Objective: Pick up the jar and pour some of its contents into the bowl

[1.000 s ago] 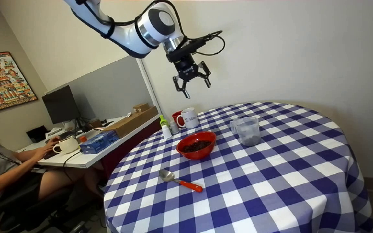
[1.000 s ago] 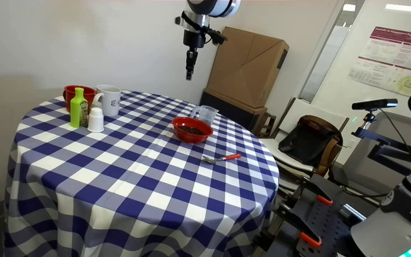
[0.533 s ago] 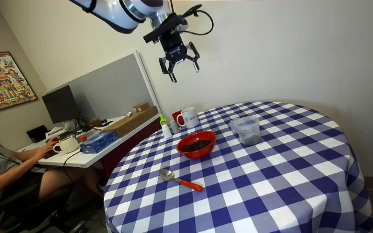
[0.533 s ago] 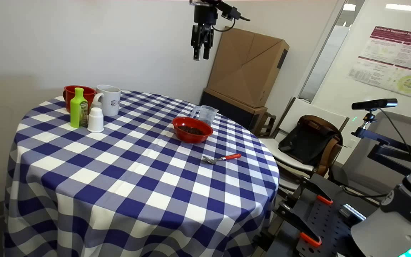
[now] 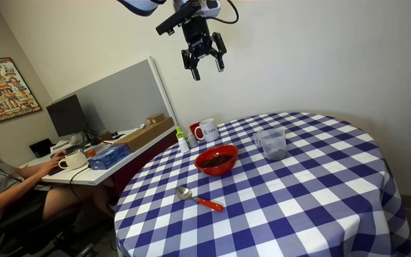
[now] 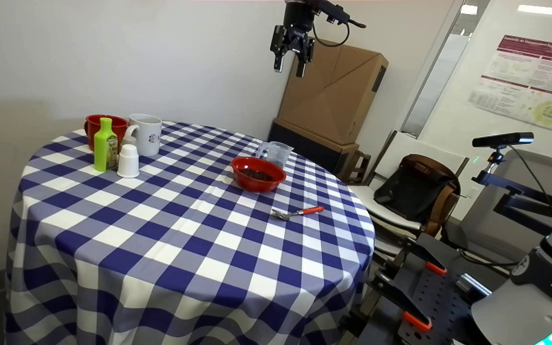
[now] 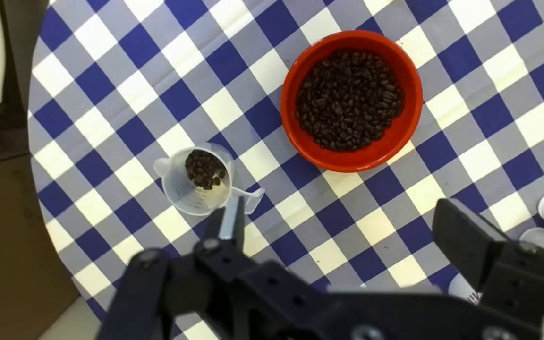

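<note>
In both exterior views the hand [image 5: 208, 74] can be seen way up above the checkered worktop [image 5: 298, 214], its fingers [image 5: 220, 65] spread well apart. The jar [image 7: 180, 191], basically a clear measuring cup, is planted upright on the worktop, and from the wrist view a small pile of dark beans [image 7: 203, 169] can be spotted inside. Near it but a bit apart, the red bowl [image 7: 295, 137] is loaded with way more beans. An orange-handled spoon [image 5: 209, 205] is laid near the bowl. By the worktop's edge, a white mug [image 6: 149, 139], red mug [image 6: 119, 126] and green bottle [image 6: 105, 149] are bunched up.
</note>
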Tool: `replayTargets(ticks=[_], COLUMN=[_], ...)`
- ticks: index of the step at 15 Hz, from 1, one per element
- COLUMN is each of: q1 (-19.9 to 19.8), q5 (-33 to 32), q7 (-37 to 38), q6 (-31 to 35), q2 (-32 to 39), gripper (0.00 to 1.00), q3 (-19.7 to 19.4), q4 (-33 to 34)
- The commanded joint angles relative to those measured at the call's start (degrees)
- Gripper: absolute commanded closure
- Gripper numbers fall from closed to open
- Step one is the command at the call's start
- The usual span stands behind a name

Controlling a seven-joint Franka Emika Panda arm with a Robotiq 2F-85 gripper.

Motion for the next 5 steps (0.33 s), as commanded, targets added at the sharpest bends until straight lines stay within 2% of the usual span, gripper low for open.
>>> replayTargets(ticks=[1,5], q1=[-0.27,-0.31], q5=[0.39,0.82], q7=[1.47,3.09], q6=[-0.16,-0.16], q2=[-0.27,-0.82], gripper=[0.0,0.0], q3=[-0.01,-0.11], q4=[-0.17,-0.79])
